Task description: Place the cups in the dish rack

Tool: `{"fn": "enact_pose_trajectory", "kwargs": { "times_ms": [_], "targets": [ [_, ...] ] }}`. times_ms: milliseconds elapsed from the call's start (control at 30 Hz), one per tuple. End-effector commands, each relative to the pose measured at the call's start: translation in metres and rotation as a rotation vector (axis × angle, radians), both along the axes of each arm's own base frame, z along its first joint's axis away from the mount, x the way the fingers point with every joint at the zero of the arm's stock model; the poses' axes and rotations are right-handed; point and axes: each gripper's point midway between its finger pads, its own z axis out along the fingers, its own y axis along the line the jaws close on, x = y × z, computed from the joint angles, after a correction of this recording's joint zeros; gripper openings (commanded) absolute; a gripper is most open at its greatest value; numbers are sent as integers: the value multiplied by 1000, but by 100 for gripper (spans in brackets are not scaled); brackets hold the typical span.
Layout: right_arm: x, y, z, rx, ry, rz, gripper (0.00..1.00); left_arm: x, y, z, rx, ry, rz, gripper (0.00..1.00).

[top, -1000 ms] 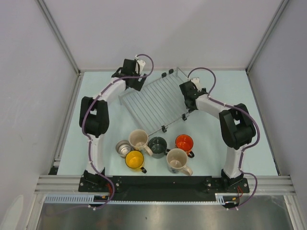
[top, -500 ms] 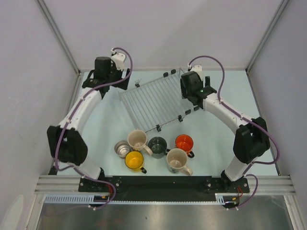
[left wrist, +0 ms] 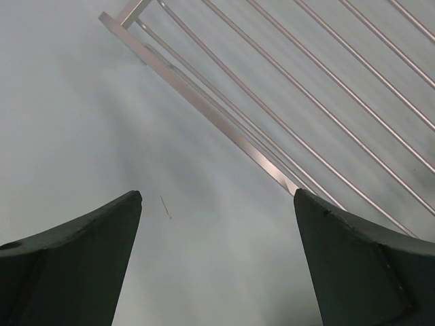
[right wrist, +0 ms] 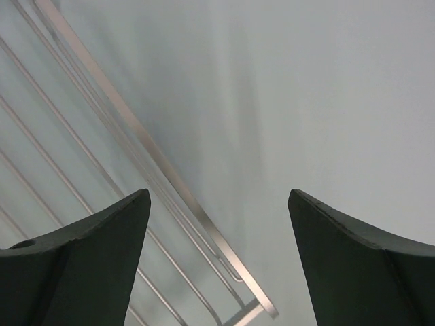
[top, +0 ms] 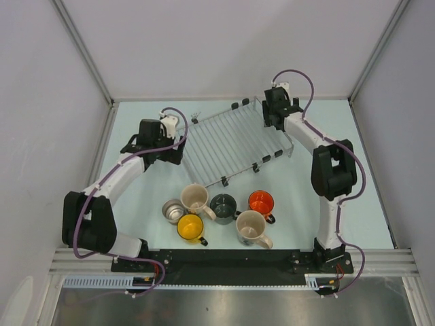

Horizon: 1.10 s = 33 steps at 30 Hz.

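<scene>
Pale table (top: 326, 197), white walls around it. Dish rack (top: 228, 139) lay skewed at far middle. Left gripper (left wrist: 217, 197) hung at its left edge and right gripper (right wrist: 217, 193) at its far right corner, both spread wide, grasping nothing (rack rail just beside each). Cups stood clustered on the table nearer the bases, apart from the rack: large beige cup (top: 251, 227), second beige cup (top: 196, 199), dark grey cup (top: 223, 204), orange-red cup (top: 261, 202), yellow cup (top: 190, 226), steel cup (top: 175, 210).

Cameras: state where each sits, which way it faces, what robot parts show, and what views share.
Top external: above and behind the bases, looking down on table, arms, dish rack, cups.
Left wrist: on left arm, facing down at rack edge; left end effector's open fingers show.
Right wrist: likewise, right end effector, another rack edge.
Shared: all show the rack.
</scene>
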Motion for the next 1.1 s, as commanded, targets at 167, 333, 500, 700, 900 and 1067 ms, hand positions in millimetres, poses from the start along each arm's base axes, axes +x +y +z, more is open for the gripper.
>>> {"fn": "enact_pose_trajectory", "kwargs": {
  "times_ms": [167,333,500,700,900,1067],
  "targets": [
    [15,13,-16,-8,41,67,87,18,-10,3,-71,-46,55,100],
    [14,1,-21,-26,56,48,85,27,-17,-15,-47,-9,71,100],
    [14,-5,-26,-28,69,40,84,29,-27,-35,-35,39,63,100],
    [3,-8,-48,-6,120,30,32,37,-28,-34,-34,22,68,100],
    [-21,-6,-67,-16,155,13,9,70,-24,-27,13,-14,106,82],
    [-41,-6,-74,-5,165,-4,8,99,-31,-18,0,-28,120,61]
  ]
}}
